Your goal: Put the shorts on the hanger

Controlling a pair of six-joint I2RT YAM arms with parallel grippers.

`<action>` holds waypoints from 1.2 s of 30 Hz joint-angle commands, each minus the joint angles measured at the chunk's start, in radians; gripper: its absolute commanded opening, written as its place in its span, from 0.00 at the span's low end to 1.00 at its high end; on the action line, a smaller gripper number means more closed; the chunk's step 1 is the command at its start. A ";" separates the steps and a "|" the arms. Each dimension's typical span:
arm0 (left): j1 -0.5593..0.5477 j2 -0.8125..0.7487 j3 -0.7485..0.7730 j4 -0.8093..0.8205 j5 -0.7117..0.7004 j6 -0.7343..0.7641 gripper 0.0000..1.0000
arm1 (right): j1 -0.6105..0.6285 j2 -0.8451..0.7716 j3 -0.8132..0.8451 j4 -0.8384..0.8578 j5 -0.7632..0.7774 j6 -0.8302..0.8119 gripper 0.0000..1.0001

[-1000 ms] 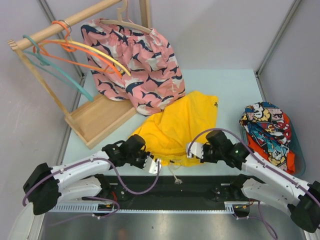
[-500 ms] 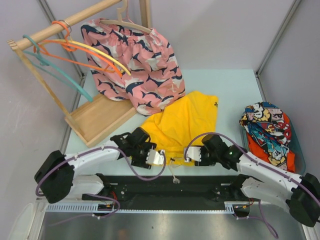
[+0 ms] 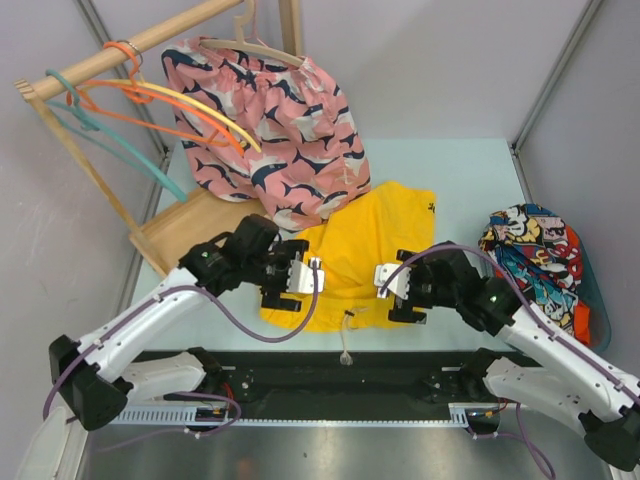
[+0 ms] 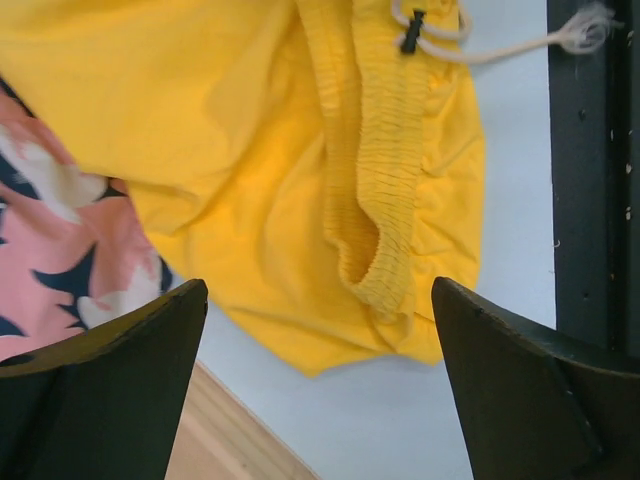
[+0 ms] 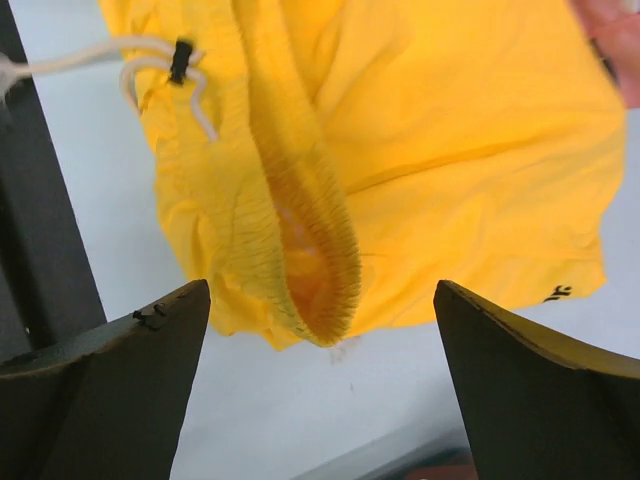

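The left gripper [image 3: 286, 287] and right gripper [image 3: 402, 287] hover spread wide, empty, above the shorts [image 3: 357, 245] mid-frame.

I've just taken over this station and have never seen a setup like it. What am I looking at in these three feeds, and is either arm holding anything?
The wide picture comes from a fixed camera above and behind two robot arms; their bases sit at its bottom edge. The left claw and right claw hover over the near part of the yellow shorts, which lie on the table.

The other two pictures come from a camera on each wrist. The dark wedges at the bottom are that claw's own fingers, spread wide, with the shorts' elastic waistband beneath them. Both claws are open, so nothing is held.

At the back left, a wooden rack carries the pale-yellow hanger and some pink whale-print shorts. A cartoon-print garment lies at the right.
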 commanded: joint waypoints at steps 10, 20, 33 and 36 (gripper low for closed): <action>-0.016 -0.075 0.465 0.127 -0.009 -0.303 1.00 | -0.115 0.222 0.371 0.282 -0.163 0.453 1.00; 0.157 -0.058 0.742 0.371 -0.197 -0.690 1.00 | -0.149 0.604 0.713 0.745 -0.350 0.744 0.93; 0.458 -0.087 0.845 0.435 -0.137 -0.907 1.00 | -0.045 1.046 1.299 0.619 -0.278 0.581 0.77; 0.487 -0.101 0.841 0.439 -0.145 -0.904 1.00 | -0.039 1.082 1.334 0.624 -0.326 0.609 0.72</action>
